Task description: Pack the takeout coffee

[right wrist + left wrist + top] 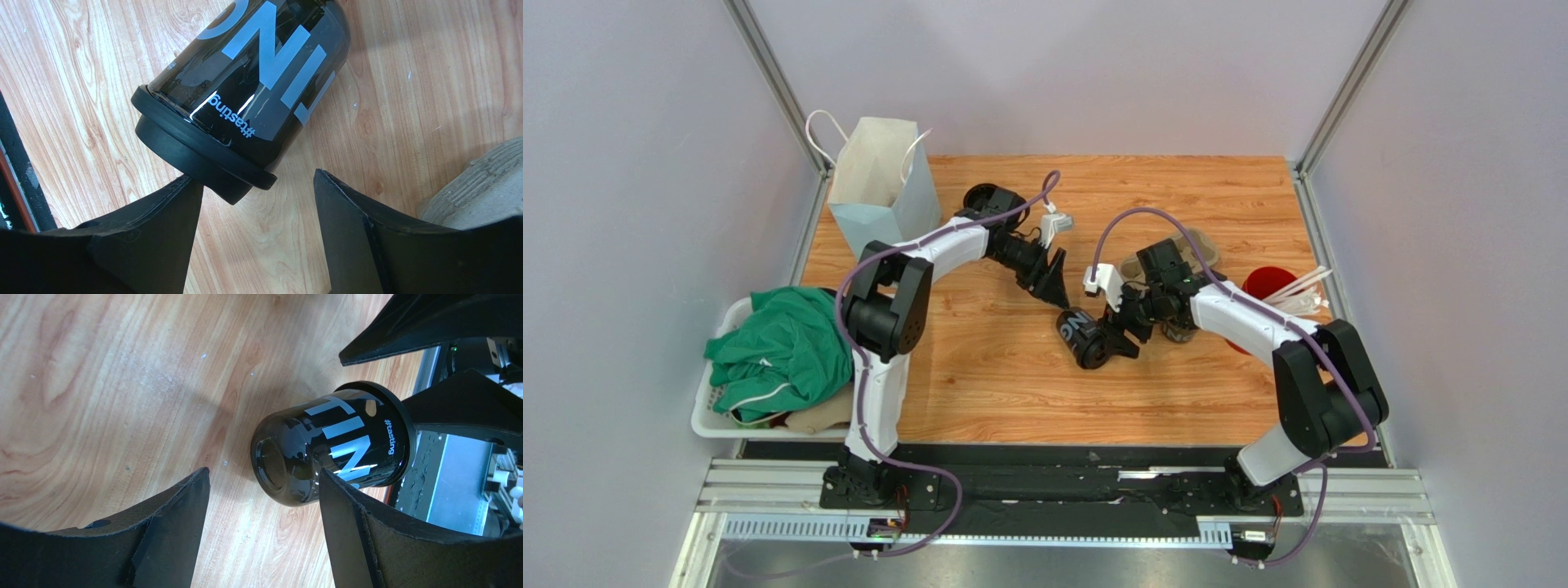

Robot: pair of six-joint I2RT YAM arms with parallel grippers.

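The takeout coffee (1081, 337) is a black cup with pale lettering and a black lid, lying on its side on the wooden table. My left gripper (1057, 294) is open and empty just behind the cup's base; in the left wrist view (264, 474) the cup (331, 450) lies just past the fingertips, base toward me. My right gripper (1124, 341) is open at the lid end; in the right wrist view (258, 177) the cup's (245, 92) lid sits at the left fingertip, not between the jaws. The cardboard cup tray (1192, 251) is mostly hidden behind the right arm.
A red cup with white straws (1271, 288) stands at the right edge. A pale paper bag (879, 184) stands at the back left. A white bin with green cloth (775, 349) sits at the left edge. The tray's corner (485, 190) shows beside the right finger.
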